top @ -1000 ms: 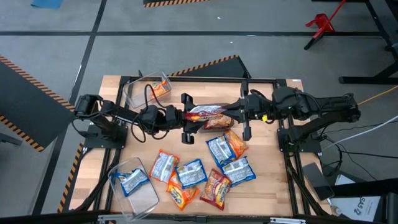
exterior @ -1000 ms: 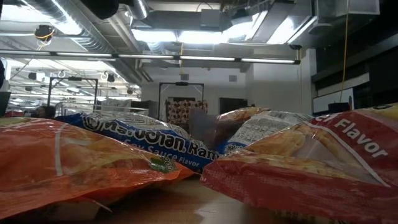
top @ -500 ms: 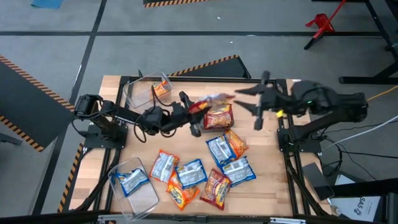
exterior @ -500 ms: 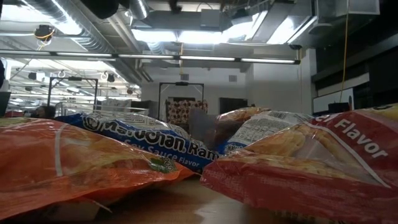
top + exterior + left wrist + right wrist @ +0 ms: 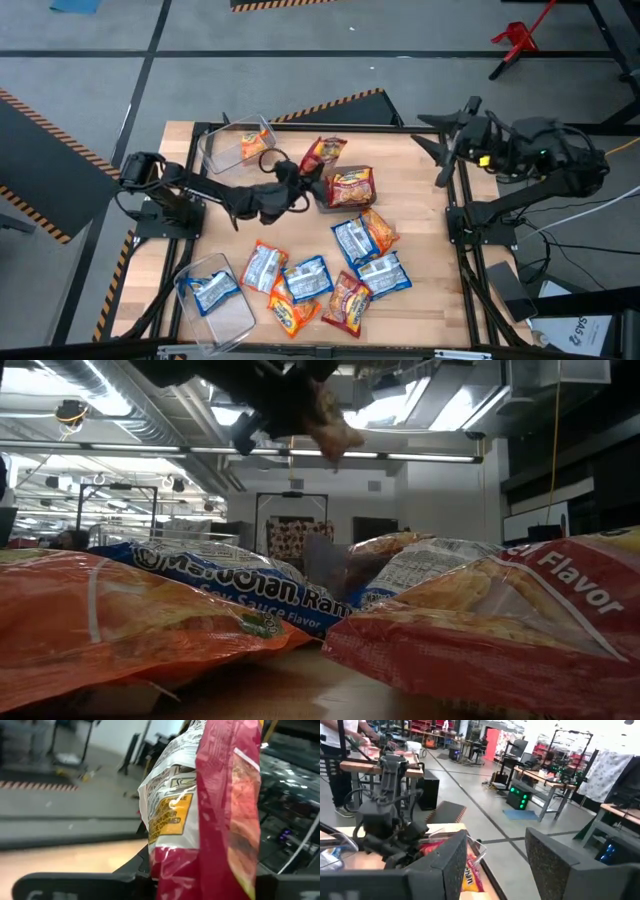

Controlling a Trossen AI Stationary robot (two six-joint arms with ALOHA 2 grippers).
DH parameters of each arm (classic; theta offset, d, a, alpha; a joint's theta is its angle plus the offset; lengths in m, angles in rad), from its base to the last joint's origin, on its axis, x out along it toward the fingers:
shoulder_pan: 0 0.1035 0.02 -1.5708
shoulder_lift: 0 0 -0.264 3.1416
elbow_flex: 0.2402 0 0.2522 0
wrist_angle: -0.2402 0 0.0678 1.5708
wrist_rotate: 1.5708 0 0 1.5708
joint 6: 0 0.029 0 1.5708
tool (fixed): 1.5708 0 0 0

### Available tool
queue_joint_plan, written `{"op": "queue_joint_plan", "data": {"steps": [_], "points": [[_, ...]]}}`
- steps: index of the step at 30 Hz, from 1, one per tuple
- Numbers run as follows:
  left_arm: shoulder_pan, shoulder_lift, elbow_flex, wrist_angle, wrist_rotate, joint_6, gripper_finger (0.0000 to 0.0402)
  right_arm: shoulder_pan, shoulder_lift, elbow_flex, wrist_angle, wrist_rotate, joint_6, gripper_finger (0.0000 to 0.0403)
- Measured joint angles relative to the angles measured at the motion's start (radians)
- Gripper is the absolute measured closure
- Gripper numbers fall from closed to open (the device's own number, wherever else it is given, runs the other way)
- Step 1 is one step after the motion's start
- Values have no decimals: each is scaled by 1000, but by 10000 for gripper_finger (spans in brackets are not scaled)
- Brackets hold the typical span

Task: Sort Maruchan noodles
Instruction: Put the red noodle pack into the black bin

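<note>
- You're handling light, crinkly, slippery packets with brittle noodles inside – judge them best pinched at a flat end seam, not squeezed across the middle.
- Your left gripper (image 5: 305, 172) has its fingers clamped on a red packet (image 5: 326, 153), lifted above the table's (image 5: 430, 215) far middle.
- Your right gripper (image 5: 452, 146) is up by the far right corner, fingers apart, empty.
- The other Maruchan noodles (image 5: 345, 265) – orange, blue-and-white, red – lie scattered mid-table; two clear bins (image 5: 228, 148) on the left each show a packet inside.
</note>
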Motion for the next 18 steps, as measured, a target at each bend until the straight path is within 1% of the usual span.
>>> {"op": "queue_joint_plan", "data": {"steps": [5,11,13,15,18], "points": [[-43,0,0,-130,-100,-176,321,0,2,0,-38,-1,29,221],[-63,16,11,-148,-138,-248,327,0,6,-1,-50,-1,72,221],[-61,39,50,-214,-156,-248,336,0,5,-1,-50,-1,75,221],[-46,66,109,-321,-147,-258,344,0,5,-1,-56,-1,76,221],[-14,123,232,-467,-72,-302,344,0,4,-1,-71,-1,79,221]]}}
